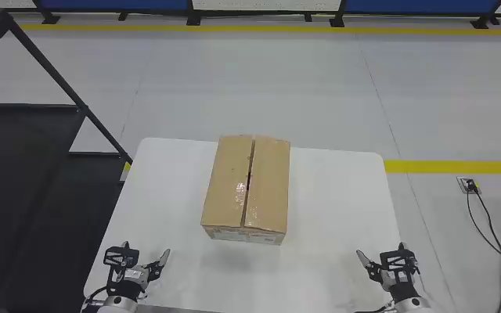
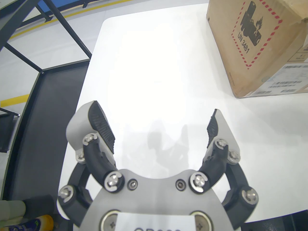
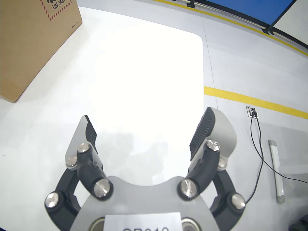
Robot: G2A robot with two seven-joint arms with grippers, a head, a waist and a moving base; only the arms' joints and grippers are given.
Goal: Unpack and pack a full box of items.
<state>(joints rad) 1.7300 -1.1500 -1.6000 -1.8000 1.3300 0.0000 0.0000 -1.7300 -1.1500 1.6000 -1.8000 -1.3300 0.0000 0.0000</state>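
Left end effector point(image 2: 154, 108): spread wide, nothing between the pads; it hangs over the near tabletop edge, at 7 o'clock from the box.
Right end effector point(image 3: 147, 112): also spread, holding nothing; near edge, at 5 o'clock from the box.
Tabletop point(image 1: 329, 219): white, with bare surface between both end effectors and the box.
Box position point(image 1: 247, 188): mid-tabletop and well apart from both end effectors; its long axis runs 6 to 12 o'clock, skewed slightly.
Handling (judgement): if the box is full, expect weight. The cardboard walls are stiff, but the top flaps will flex. The plain faces look smooth, so your pads may slide on them. The body looks too wide for one spread end effector.
Where to take hold (judgement): work the flap edges along the centre seam and lift one flap per side. To shift the whole box, press in from 3 and 9 o'clock with both arms.
Care (judgement): the hazard marks suggest you go gently with the contents.
Box look, near end: shipping labels low on the 6 o'clock face.
Box look, sides: a red-dashed hazard diamond on both the 3 and 9 o'clock faces.
Box look, top: flaps closed; the seam shows a glossy patch near the middle and a dark gap toward 12 o'clock.
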